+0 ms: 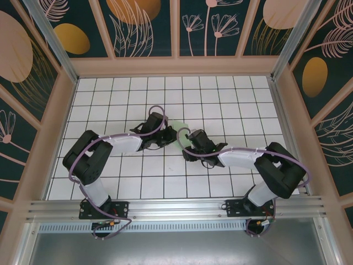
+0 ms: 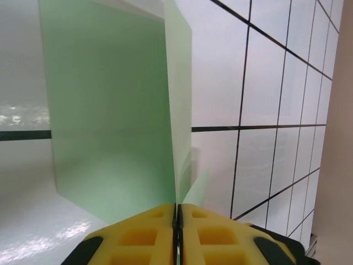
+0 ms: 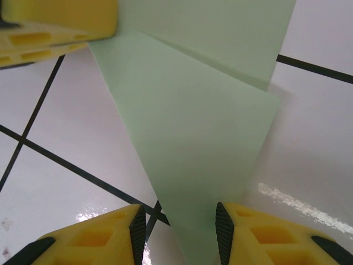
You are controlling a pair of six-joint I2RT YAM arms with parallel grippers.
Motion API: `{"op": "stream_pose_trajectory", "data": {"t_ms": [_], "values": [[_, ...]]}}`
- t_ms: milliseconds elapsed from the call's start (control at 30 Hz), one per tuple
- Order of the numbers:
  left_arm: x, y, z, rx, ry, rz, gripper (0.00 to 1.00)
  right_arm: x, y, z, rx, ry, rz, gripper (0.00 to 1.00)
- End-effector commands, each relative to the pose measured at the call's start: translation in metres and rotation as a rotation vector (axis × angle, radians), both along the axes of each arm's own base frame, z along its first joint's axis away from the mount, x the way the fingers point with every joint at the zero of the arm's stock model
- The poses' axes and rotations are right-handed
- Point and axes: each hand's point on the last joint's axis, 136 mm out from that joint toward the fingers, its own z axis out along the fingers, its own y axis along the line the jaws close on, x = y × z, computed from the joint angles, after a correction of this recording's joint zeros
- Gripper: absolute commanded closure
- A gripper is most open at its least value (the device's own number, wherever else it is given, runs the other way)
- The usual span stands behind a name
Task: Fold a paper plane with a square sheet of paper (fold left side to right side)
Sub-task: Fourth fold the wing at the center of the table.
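Mint-green paper [image 3: 193, 138] sits mid-table between my two arms, already creased: a pointed triangular layer lies flat with another flap across its wide end. My left gripper [image 2: 177, 212] is pinched tight on one edge and holds that side upright off the white grid table [image 1: 110, 105]. My right gripper [image 3: 179, 221] stands apart, with the paper's tip lying loose between its fingers. I judge the early folds done and the left-to-right fold half made. Laying it over, pressing the crease and shaping the wings remain. I can read no brand, label or writing.
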Motion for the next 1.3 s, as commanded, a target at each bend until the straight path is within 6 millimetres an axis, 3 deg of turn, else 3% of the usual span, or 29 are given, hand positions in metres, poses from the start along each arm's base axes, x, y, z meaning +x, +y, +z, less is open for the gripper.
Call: {"op": "stream_pose_trajectory", "data": {"t_ms": [0,267,833,1167,1267], "values": [[0.002,-0.007,0.012,-0.020,0.002,-0.003,0.87,0.009,0.003,0.003,-0.035,-0.045,-0.003,0.58],[0.004,-0.008,0.014,-0.019,0.001,-0.004,0.86,0.011,0.003,0.000,-0.083,-0.066,-0.006,0.59],[0.003,-0.007,0.014,-0.010,-0.003,-0.007,0.84,0.010,0.006,-0.008,-0.099,-0.046,0.002,0.80],[0.003,0.001,0.017,0.054,-0.024,-0.023,0.70,0.004,0.014,-0.009,-0.061,-0.005,0.050,0.94],[0.012,0.002,0.047,0.039,-0.089,-0.015,0.59,0.002,0.016,-0.008,-0.032,0.022,0.060,0.94]]}}
